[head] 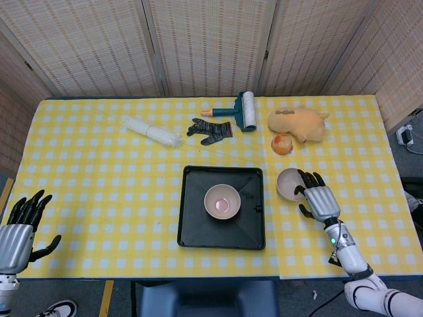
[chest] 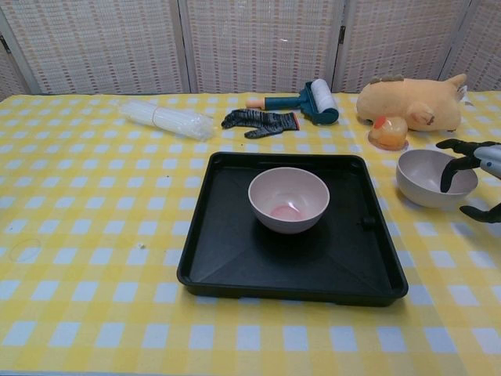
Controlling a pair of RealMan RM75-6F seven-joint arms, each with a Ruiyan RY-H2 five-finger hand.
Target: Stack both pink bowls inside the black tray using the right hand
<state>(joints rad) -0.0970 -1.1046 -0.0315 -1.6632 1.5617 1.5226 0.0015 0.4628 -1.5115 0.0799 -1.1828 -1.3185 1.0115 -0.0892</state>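
Here one pink bowl already sits upright near the middle of the black tray, while the second pink bowl stands on the yellow checked surface just beside the tray's right edge. The right hand is at that bowl's far side from the tray, fingers spread and curving over the rim, thumb low beside the wall; it holds nothing yet, and whether any fingertip touches the bowl cannot be told. The step in hand looks like the grasp of this second bowl. To do it well, the fingers should drop inside the rim with the thumb outside, pinching the wall firmly, since a smooth round bowl is likely to slip or tip. It should then be lifted clear of the tray's raised edge, carried level over the first bowl, and lowered centred before letting go. The left hand rests open at the near left corner, well apart, holding nothing. Beyond lie a plush toy, a lint roller, a dark glove and a clear packet. No brand, label or writing can be read anywhere.
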